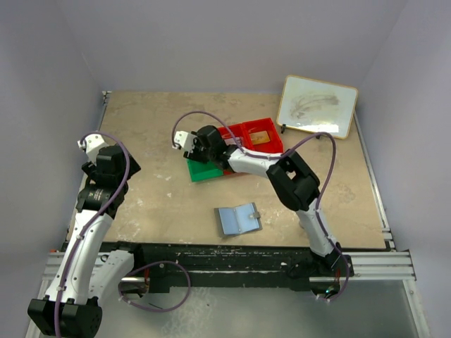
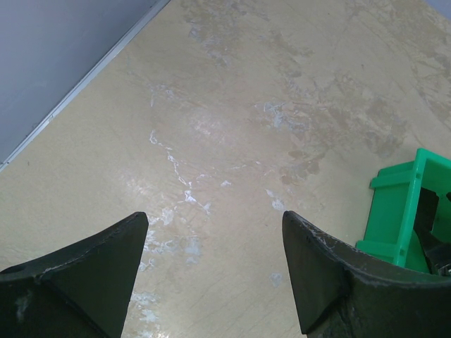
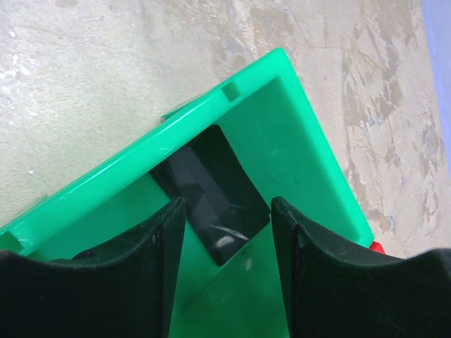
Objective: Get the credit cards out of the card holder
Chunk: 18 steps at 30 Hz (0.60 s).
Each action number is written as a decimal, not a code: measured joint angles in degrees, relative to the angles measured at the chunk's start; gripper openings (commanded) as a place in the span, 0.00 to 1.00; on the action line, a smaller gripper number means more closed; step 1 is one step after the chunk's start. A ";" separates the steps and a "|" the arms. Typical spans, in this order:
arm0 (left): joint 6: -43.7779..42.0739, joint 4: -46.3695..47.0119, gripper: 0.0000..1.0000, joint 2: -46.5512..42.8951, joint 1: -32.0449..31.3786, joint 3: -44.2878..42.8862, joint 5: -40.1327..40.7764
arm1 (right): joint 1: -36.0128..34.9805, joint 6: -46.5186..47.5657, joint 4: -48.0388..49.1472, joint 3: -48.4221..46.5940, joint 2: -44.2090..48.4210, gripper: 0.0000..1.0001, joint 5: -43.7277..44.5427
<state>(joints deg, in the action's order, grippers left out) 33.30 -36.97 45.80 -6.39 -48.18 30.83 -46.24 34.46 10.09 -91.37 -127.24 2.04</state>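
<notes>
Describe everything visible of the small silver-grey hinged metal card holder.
The small silver-grey hinged metal card holder lies opened flat on the beige table, near its front edge. Its two bluish-grey halves meet at a centre fold; a small clasp juts from the right side. No card shows inside. Only the table touches it.

White-black arms [image 1: 84, 239], purple cables [image 1: 199, 113], black end effectors [image 2: 213, 220] [image 3: 227, 205]

Table [image 1: 155, 204]: bins [image 1: 204, 173], card holder [image 1: 237, 220], whiteboard [image 1: 317, 105]
</notes>
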 measured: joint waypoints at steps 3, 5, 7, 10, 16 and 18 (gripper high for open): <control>0.00 0.00 0.75 0.00 0.00 0.00 0.00 | 0.13 -1.64 1.29 -0.02 0.09 0.55 -0.04; 0.00 0.00 0.75 0.00 0.00 0.00 0.00 | 0.13 -2.69 1.84 0.42 0.74 0.55 -0.09; 0.00 0.02 0.75 0.00 0.00 0.00 -0.04 | 0.13 -3.78 2.54 2.54 3.32 0.56 -0.02; -0.02 0.02 0.75 0.00 0.00 0.00 -0.22 | 0.13 -7.43 4.42 8.33 11.13 0.61 0.24; -0.11 0.02 0.75 0.13 0.00 0.00 -0.68 | 0.17 -20.28 10.62 22.45 33.38 0.70 3.17; -0.13 0.04 0.75 0.31 0.00 0.00 -0.85 | 0.17 -25.94 11.80 26.62 40.04 0.76 6.19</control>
<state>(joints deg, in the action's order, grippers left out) 33.17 -36.93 46.11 -6.39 -48.18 29.98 -46.06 8.51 21.89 -64.75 -87.20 8.23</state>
